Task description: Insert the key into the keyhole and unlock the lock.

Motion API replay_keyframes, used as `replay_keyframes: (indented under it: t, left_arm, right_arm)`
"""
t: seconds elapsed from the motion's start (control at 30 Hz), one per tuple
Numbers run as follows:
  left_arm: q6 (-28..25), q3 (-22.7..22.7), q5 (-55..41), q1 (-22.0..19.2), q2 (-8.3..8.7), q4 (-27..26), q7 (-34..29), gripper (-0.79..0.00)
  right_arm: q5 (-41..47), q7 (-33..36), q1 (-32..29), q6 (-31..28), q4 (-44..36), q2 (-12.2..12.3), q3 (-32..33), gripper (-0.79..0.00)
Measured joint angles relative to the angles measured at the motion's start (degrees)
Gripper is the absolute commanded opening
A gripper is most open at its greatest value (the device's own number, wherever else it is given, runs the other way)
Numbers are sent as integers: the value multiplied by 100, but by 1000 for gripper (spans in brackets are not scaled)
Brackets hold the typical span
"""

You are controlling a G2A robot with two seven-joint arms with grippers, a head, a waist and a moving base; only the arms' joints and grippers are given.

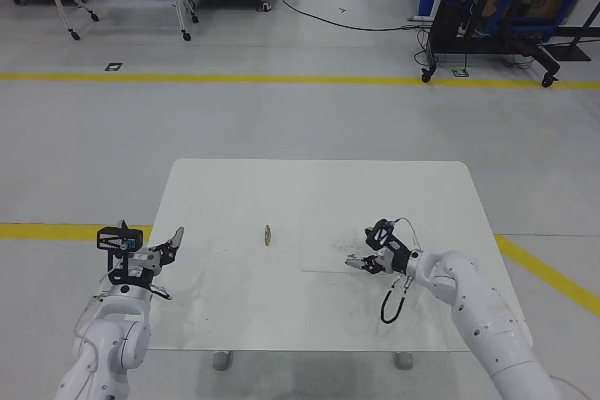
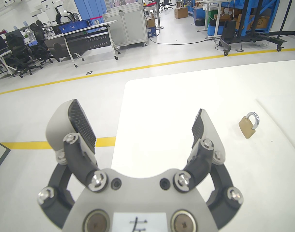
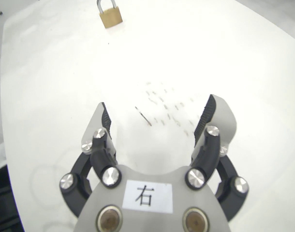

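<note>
Right gripper (image 3: 157,101), fingers spread wide, hovers low over the white table (image 1: 380,190). The brass padlock (image 3: 110,13) lies well ahead, while the slim key (image 3: 143,116) lies just before the fingers, its long axis slanting between them. Left gripper (image 2: 137,106), equally wide, sits farther off.

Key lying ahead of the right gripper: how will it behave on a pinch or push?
The key looks like a thin flat sliver on the table: probably stiff and light, but hard to get under. The table looks smooth, so a nudge from the open right gripper may just slide it.
</note>
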Motion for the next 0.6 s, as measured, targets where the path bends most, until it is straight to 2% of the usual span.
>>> replay_keyframes:
  t: [0.2,0.27,0.47,0.57,0.6]
  left_arm:
    - [0,0,0,0,0,0,0,0]
    - [0,0,0,0,0,0,0,0]
    - [0,0,0,0,0,0,0,0]
    - [0,0,0,0,0,0,0,0]
    - [0,0,0,0,0,0,0,0]
  right_arm:
    - [-555,-331,78,-97,49,33,-150,-631]
    - [-676,-410,77,-67,44,44,-176,-665]
    - [-956,-492,81,-27,13,70,-266,-702]
    - [-1030,-528,116,-80,14,81,-308,-785]
    - [-1064,-538,126,-93,6,85,-321,-785]
